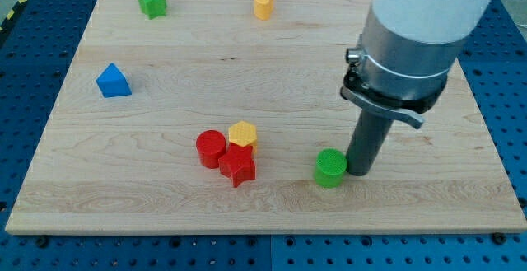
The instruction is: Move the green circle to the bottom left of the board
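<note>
- Camera view is showing a pale wooden board (272,197) lying on a blue perforated table (502,73), with my tip (359,172) resting on the board just to the right of the green circular block (330,168), touching it or very nearly so.
- The arm is carrying no claw at all, only a straight dark rod, so nothing is being gripped; the block is merely being nudged from its side.
- The green circular block is sitting in the lower middle of the board, slightly right of centre, well apart from the bottom left corner.
- A red cylinder block (211,148), a red star block (238,168) and a yellow hexagonal block (243,134) are clustering to its left, close to the straight path.
- Judging from this, pushing leftward while keeping low, along the bottom edge, should be sliding the circle under that cluster; keeping the rod centred behind the block should be stopping it rolling off the line.
- A blue triangular block (113,81), a green star block (152,2) and a yellow block (263,4) are lying far off.
- No brands, labels or writing are showing anywhere.
</note>
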{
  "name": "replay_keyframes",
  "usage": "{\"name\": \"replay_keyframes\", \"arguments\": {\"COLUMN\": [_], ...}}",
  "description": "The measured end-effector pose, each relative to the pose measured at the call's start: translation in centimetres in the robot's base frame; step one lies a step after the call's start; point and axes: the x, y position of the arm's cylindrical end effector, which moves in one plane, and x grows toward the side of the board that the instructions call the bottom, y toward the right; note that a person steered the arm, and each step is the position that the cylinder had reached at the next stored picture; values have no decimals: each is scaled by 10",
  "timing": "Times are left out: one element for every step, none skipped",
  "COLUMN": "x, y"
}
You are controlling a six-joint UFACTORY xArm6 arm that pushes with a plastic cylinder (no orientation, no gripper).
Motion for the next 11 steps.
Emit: {"name": "replay_keyframes", "arguments": {"x": [0, 0, 9, 18, 19, 23, 32, 41, 42, 42, 43], "y": [-18, -35, -40, -49, -70, -92, -110, -110, -125, -146, -164]}}
